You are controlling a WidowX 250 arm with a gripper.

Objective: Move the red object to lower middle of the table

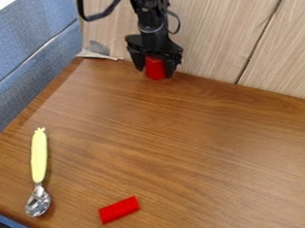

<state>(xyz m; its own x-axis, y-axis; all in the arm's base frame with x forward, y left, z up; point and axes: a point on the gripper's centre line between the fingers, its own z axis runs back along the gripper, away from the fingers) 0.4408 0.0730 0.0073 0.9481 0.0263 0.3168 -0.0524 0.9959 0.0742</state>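
Brown wood-grain table (182, 133), pale panelling (221, 29) behind, and at the far edge the black two-finger gripper (155, 71) clasps an upright red cylinder (155, 68) from above, likely so it can land standing; down front, left of middle, lies a red rectangular block (119, 210).

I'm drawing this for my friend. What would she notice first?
Probably the two bright red things: the block near the bottom, and the cylinder at the black gripper, by the table's far edge. Next, the yellow-handled spoon on the left.
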